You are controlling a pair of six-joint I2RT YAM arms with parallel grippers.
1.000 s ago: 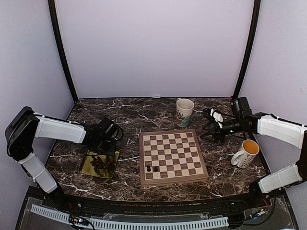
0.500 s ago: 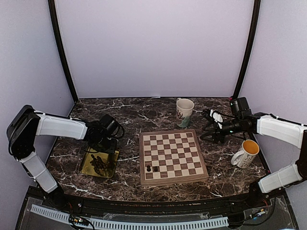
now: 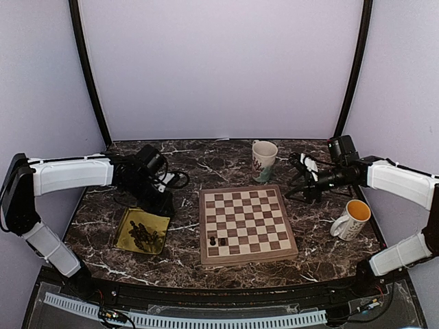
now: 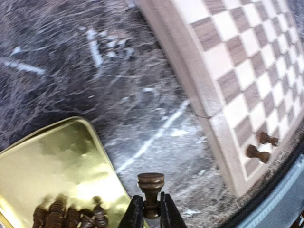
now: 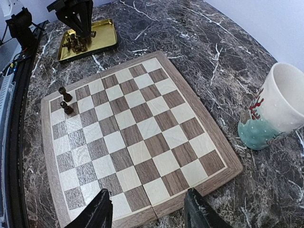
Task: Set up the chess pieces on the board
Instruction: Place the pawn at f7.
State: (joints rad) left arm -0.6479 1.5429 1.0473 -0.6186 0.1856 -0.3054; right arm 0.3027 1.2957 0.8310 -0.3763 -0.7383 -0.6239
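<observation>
Grips a dark pawn (image 4: 150,185) by its stem, jaws of the left gripper (image 4: 151,211) clamped together on it, above the gold tray (image 4: 57,156) corner and the heaped chess pieces (image 4: 71,216). Holds the right gripper (image 5: 149,216) spread and empty near the board (image 4: 247,71). Calls next for carrying across and handing the pawn over to the right gripper.

Marble table (image 3: 206,164), dark, white-veined. On it: board (image 3: 248,190), centre; gold tray (image 3: 127,229), lower left; white mug (image 3: 264,156), upper centre; second mug (image 3: 353,219), right.

Board (image 3: 247,224) x1; pcs (image 3: 217,241): 2 on it, 1 in left tool (image 4: 151,210), rest uncountable; tray (image 3: 123,234) x1; mugs (image 3: 265,156) x2.
</observation>
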